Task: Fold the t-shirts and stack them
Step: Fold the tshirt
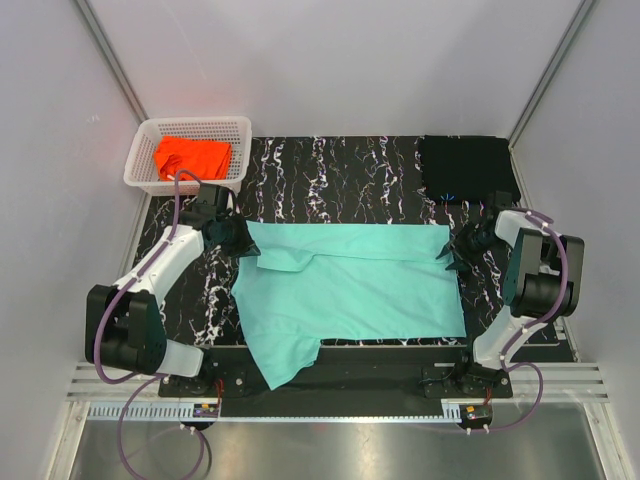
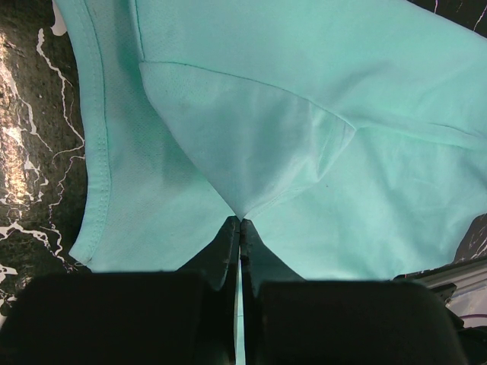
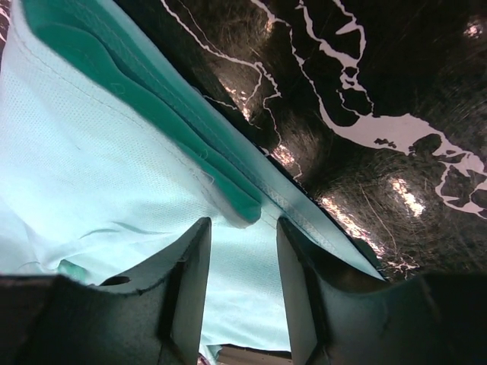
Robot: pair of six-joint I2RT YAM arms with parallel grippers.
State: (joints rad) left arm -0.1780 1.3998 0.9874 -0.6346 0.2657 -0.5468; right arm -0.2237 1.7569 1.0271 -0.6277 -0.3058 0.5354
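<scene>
Overhead view looks down; both wrist views closely share the mint-teal t-shirt.

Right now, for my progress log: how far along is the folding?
Done, seemingly: black shirt folded at the far right corner. In hand: mint-teal shirt spread out, left gripper pinching it, right gripper open at its edge. Left: orange shirt in the basket, nothing stacked.

Right gripper: jaws are held parted over the mint-teal t-shirt, whose layered edge is seen at the tips. Black white-veined tabletop is exposed right of the t-shirt.
</scene>
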